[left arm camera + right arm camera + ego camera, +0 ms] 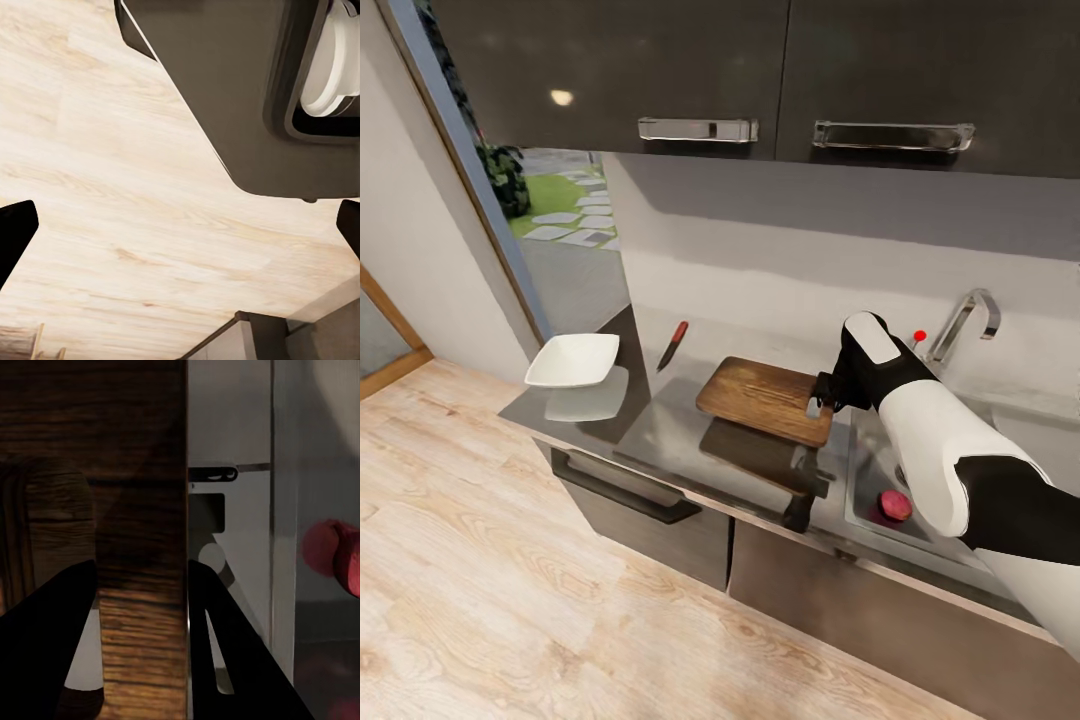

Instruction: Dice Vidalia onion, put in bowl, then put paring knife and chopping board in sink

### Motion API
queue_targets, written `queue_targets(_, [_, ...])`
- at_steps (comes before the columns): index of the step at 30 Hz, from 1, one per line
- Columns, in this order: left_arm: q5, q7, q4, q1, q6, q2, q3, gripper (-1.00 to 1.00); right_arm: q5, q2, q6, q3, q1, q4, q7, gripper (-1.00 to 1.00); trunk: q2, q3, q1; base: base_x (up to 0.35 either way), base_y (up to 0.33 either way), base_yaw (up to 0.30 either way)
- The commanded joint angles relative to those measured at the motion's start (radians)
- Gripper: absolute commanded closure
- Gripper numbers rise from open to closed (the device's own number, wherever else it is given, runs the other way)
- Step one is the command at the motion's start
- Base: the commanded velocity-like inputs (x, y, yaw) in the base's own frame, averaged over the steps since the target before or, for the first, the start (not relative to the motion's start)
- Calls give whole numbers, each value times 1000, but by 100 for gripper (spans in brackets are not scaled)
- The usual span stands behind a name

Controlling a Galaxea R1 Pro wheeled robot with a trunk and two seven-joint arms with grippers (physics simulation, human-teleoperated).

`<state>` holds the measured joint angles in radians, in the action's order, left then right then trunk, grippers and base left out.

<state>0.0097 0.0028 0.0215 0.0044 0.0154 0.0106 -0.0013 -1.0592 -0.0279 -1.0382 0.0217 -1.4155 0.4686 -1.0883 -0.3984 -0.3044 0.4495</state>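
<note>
The dark brown chopping board (765, 398) hangs a little above the glossy grey countertop (660, 430), its reflection lying beneath it. My right gripper (825, 392) is shut on the board's end nearest the sink; in the right wrist view the black fingers (240, 652) straddle the board's edge (142, 547). A reddish onion (895, 505) lies in the steel sink (863, 470), and the same onion (337, 559) appears beyond the board. The red-handled paring knife (672, 345) lies on the counter by the wall. The white bowl (573, 360) sits at the counter's left end. My left gripper (180, 232) is open over the wooden floor.
The chrome tap (965, 320) with its red-tipped lever (919, 336) stands behind the sink. Dark wall cabinets (710, 70) hang overhead. A glass door (510, 200) is to the left. Dark drawers (625, 490) sit under the counter, and my own base (225, 82) is near the left gripper.
</note>
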Motion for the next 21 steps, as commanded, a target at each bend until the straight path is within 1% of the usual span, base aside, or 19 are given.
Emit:
queue_targets(1, [1,0,2,0,2,0,0,-100,-10,0,-4,2,-1,1,-10,100,-2,-2,1,-1,-8,0])
queue_targets(6, [1,0,2,0,2,0,0,-100,-10,0,-4,3,0,1,-10,100,-2,-4,1,0,-2,0])
queue_targets(12, [1,0,2,0,2,0,0,-100,-10,0,-4,2,0,1,-10,100,-2,-11,1,-4,-4,0])
queue_targets(17, [1,1,2,0,2,0,0,-100,-10,0,-4,3,0,1,-10,100,-2,-19,1,-121,-100,0])
queue_targets(21, [1,1,2,1,2,0,0,-100,-10,0,-5,2,0,1,-10,100,-2,-22,1,-43,-32,0])
